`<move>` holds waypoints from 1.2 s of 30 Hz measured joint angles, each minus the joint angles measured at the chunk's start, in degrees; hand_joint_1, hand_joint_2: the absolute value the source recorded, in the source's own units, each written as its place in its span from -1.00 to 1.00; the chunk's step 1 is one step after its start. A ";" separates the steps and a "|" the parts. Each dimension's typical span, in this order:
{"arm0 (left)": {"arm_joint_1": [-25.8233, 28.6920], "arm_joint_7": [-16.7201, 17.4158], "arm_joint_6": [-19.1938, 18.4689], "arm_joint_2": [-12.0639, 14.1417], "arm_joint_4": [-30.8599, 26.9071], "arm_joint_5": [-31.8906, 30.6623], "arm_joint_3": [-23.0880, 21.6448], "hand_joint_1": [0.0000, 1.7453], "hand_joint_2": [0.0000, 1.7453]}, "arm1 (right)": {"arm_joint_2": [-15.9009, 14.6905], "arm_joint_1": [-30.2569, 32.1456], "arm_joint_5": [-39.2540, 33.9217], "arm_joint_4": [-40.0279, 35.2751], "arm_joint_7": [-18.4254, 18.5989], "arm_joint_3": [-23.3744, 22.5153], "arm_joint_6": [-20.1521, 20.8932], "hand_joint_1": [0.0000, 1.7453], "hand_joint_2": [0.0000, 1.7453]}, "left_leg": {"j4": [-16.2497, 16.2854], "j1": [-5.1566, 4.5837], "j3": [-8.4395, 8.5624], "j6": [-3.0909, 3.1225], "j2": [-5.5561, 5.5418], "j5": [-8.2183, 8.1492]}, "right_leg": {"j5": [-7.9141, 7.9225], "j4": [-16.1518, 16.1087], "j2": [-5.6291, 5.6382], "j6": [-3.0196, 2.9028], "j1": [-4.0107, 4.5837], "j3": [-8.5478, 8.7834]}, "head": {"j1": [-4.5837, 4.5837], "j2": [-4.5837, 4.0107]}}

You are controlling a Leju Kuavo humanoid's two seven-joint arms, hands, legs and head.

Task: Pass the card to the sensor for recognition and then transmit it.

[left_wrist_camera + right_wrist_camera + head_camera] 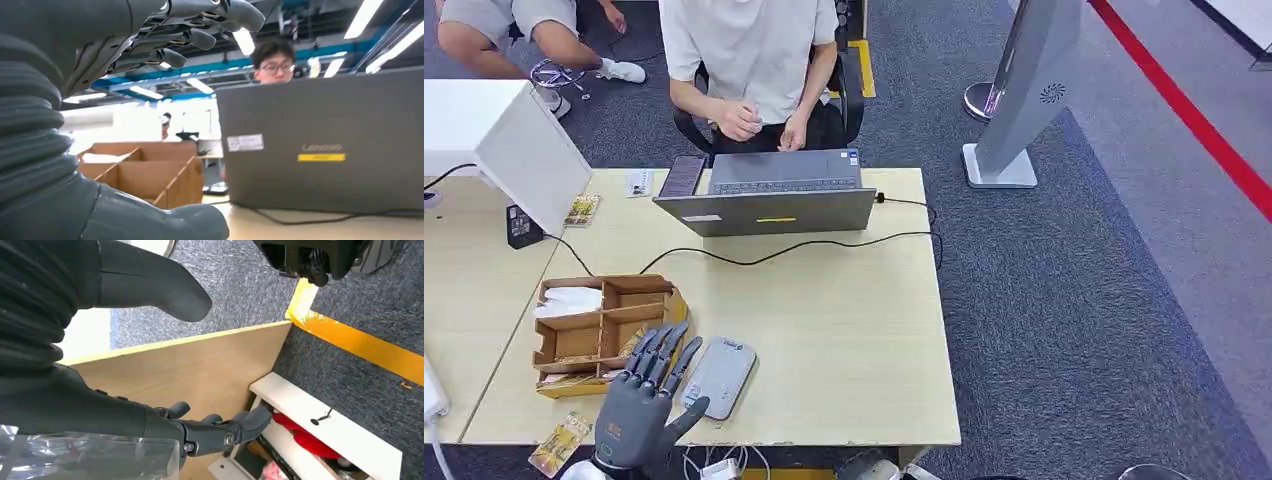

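My left hand (639,400) hovers over the table's front edge with its fingers spread and nothing in it. Its fingertips reach the near corner of a brown cardboard divider box (594,330). Just right of the hand lies a flat grey sensor pad (719,375). A colourful card (559,443) lies at the front edge, left of my wrist. In the left wrist view the fingers (200,37) and thumb (165,220) stand apart with the box (150,172) beyond. My right hand (200,432) hangs beside the table's wooden side panel (200,365), empty.
A person sits behind an open grey laptop (769,205) at the table's far side; a black cable (804,245) runs across the tabletop. Another card (582,210) and a white monitor (514,140) are at the far left. A grey kiosk stand (1024,100) is on the carpet.
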 joint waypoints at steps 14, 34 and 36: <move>-0.38 4.02 0.04 -1.79 4.28 -1.68 2.54 -1.00 1.00 | 0.00 -0.01 0.00 0.00 -0.02 0.07 -0.11 -1.00 1.00 | 0.00 -0.01 -0.01 0.00 -0.01 0.00 | 0.00 0.00 -0.02 0.00 0.00 0.01 | 0.00 0.00; 1.59 0.96 0.07 -5.95 4.54 -2.56 10.12 -1.00 1.00 | 0.00 -0.08 0.04 0.00 -0.17 0.33 -0.09 -1.00 1.00 | 0.00 0.00 -0.01 0.00 -0.01 0.00 | 0.00 0.00 -0.02 0.00 0.00 0.01 | 0.00 0.00; 1.59 0.96 0.07 -6.03 4.54 -2.56 10.14 -1.00 1.00 | 0.00 -0.09 0.04 0.00 -0.17 0.33 -0.09 -1.00 1.00 | 0.00 0.00 -0.01 0.00 -0.01 0.00 | 0.00 0.00 -0.02 0.00 0.00 0.02 | 0.00 0.00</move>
